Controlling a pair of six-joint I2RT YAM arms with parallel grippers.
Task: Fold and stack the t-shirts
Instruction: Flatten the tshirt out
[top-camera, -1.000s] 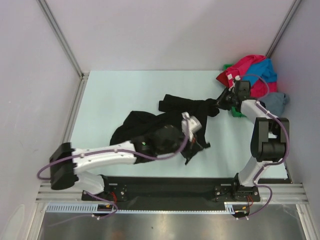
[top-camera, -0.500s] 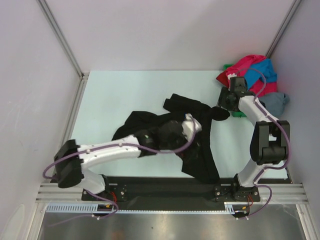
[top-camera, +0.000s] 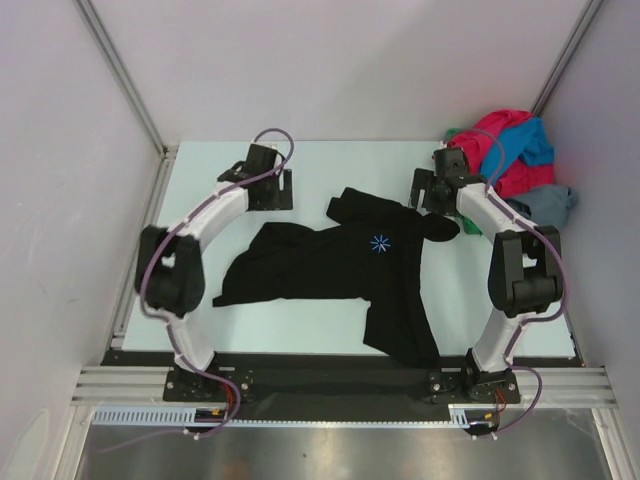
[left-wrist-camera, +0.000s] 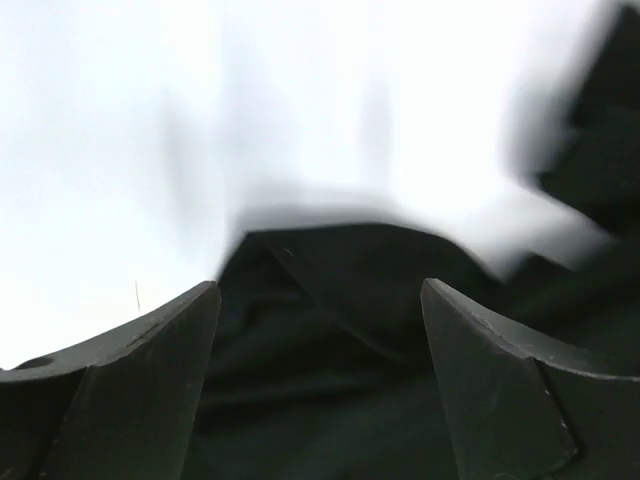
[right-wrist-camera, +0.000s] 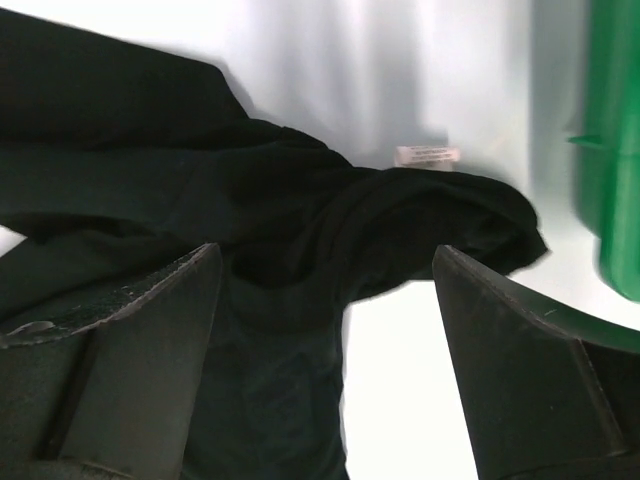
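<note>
Jaws of the left gripper (left-wrist-camera: 320, 288) and right gripper (right-wrist-camera: 325, 250) stand apart, holding nothing. The black t-shirt (top-camera: 320, 265) lies spread on the near side of both, long axis left to right. Its far right end lies just beside the right gripper; the left gripper stands farther off.

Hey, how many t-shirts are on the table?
4 clearly: the black t-shirt spread in the middle, and the red-pink t-shirt, blue t-shirt and grey t-shirt heaped in the far right corner. The green thing there is a plastic bin, mostly hidden.
</note>
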